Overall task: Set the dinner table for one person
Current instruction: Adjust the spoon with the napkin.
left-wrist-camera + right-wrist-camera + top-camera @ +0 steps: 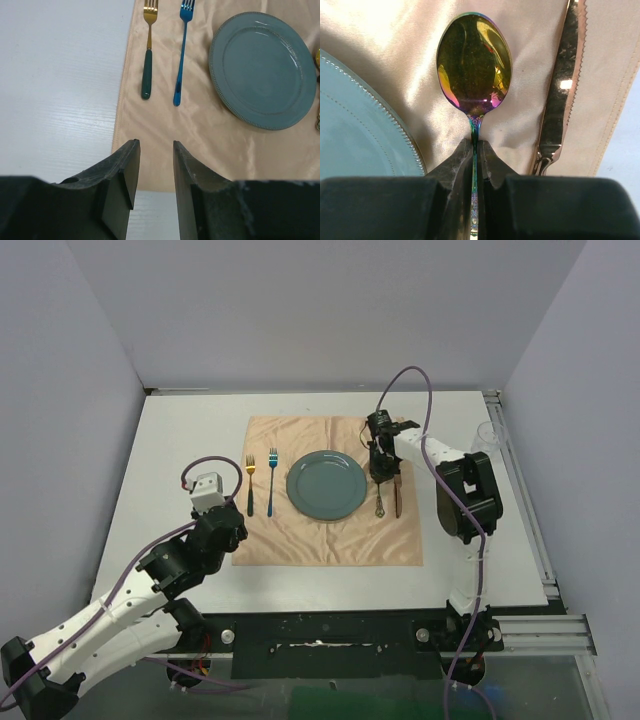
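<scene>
The white dinner table (180,440) carries a peach cloth (330,535) with a teal plate (327,485) at its middle. A gold fork with a green handle (250,480) and a blue fork (271,480) lie left of the plate. My right gripper (381,472) is shut on the neck of an iridescent spoon (474,62), right of the plate (355,130). A serrated knife (560,95) lies just right of the spoon. My left gripper (156,145) is open and empty over the cloth's near left corner, short of both forks (147,55).
A clear glass (487,438) stands at the table's right edge by the aluminium rail. The right arm's elbow (465,495) hangs over the table right of the cloth. Bare white tabletop (60,100) lies left of the cloth.
</scene>
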Available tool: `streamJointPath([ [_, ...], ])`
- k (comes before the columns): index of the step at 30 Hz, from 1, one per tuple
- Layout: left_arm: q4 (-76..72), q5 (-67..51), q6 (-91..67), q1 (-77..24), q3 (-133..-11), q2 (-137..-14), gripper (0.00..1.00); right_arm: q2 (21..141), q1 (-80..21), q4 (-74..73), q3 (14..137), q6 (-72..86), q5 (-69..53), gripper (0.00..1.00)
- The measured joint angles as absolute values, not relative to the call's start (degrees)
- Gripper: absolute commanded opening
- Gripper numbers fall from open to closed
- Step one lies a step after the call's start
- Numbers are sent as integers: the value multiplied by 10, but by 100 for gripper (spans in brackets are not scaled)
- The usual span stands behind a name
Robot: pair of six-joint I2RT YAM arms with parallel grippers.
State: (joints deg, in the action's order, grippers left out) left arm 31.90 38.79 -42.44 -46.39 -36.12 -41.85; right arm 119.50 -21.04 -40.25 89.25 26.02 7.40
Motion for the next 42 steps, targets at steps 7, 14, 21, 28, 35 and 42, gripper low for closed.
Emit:
streamJointPath([
  [7, 319, 388, -424, -464, -361, -411, 31, 1201, -210, -402, 893, 261, 70, 4],
  [14, 319, 388, -424, -464, -361, -411, 31, 1205, -210, -401, 896, 264, 70, 27],
  [21, 319, 388, -424, -464, -361, -413, 31, 1204, -210, -402, 896, 264, 70, 30],
  [28, 319, 388, -424, -464, -361, -415, 31, 1179, -210, -442, 916, 258, 102, 31],
  [35, 319, 387, -424, -464, -361, -415, 31, 1100, -181, -460, 997, 229, 199, 29],
  [42, 317, 386, -423, -464, -361, -412, 33, 1101, -23, -460, 1102, 187, 234, 29],
])
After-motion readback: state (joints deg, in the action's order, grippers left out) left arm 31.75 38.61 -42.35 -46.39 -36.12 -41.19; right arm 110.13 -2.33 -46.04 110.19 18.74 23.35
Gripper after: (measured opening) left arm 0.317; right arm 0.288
